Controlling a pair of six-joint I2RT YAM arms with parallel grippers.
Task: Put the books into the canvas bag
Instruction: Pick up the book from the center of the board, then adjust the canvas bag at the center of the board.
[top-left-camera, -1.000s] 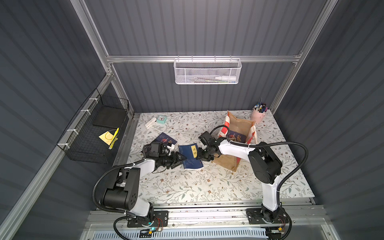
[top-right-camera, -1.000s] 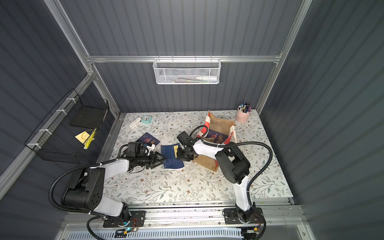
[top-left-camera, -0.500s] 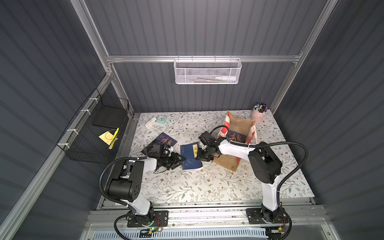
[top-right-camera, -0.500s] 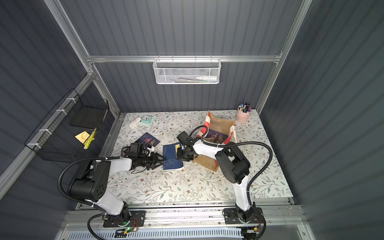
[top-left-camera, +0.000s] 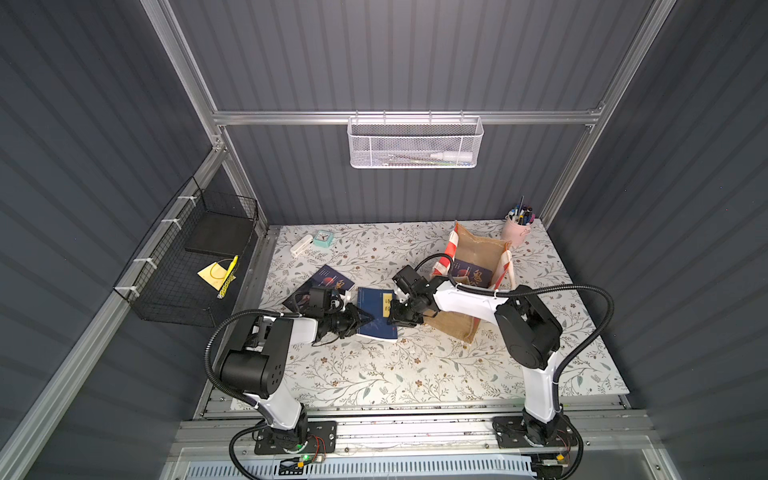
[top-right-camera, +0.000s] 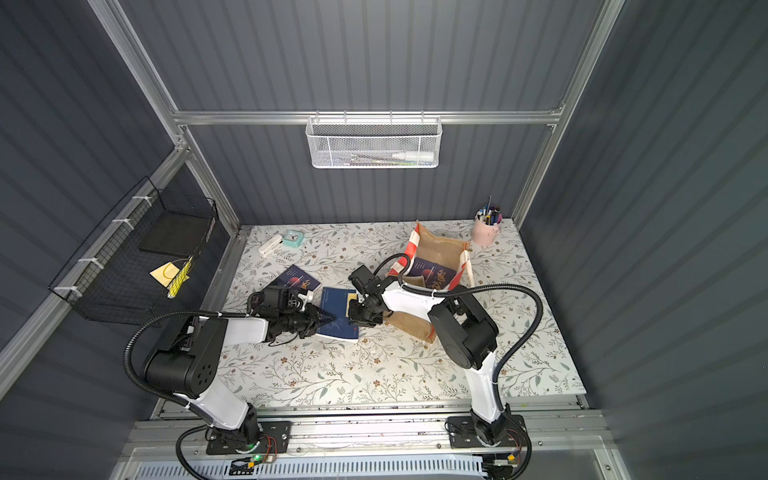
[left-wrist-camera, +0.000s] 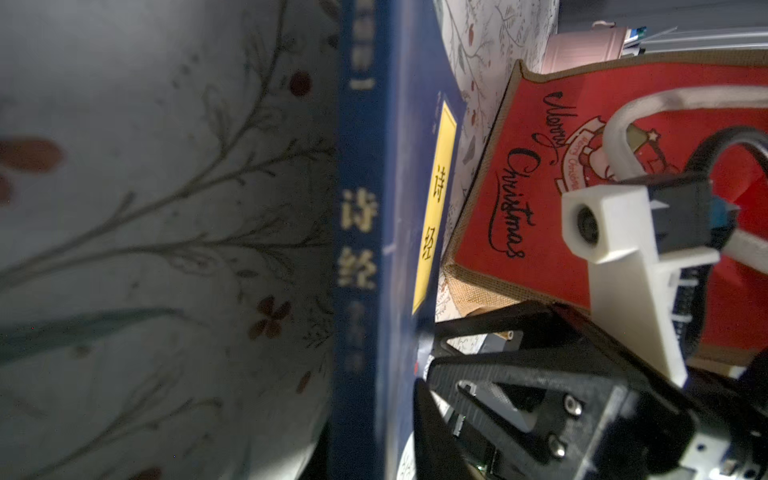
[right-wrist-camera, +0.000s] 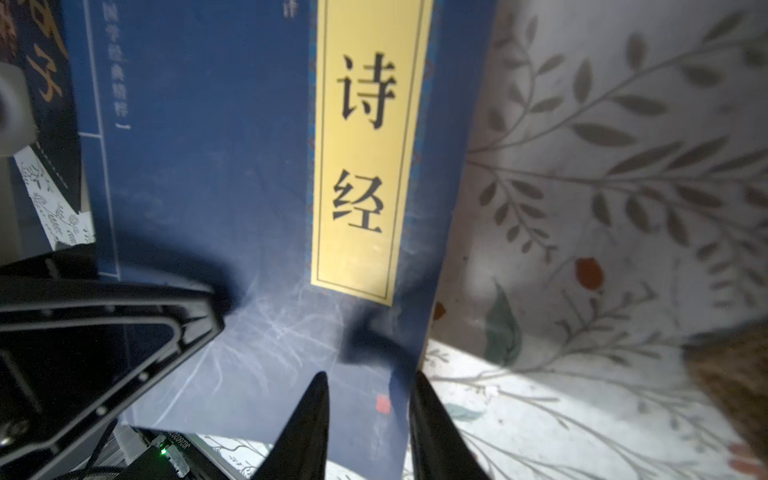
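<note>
Coarse burlap canvas bag (top-left-camera: 454, 329), scuffed matt paper cover on navy book (right-wrist-camera: 208, 187), white metal mesh basket (top-left-camera: 413, 145).

Lab robot cell, grey corrugated walls (top-left-camera: 395, 54), aluminium frame (top-left-camera: 291, 117), floral tabletop (top-left-camera: 415, 365)

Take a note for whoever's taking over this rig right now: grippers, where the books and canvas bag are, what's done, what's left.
Left gripper: shut on the spine edge of the blue book, which lies on the table.
Right gripper: open, tips over that book's near corner, holding nothing.
Done: one dark book sits in the canvas bag, upright by the right arm.
To do: the blue book, plus a second dark book on the table beyond the left wrist.
</note>
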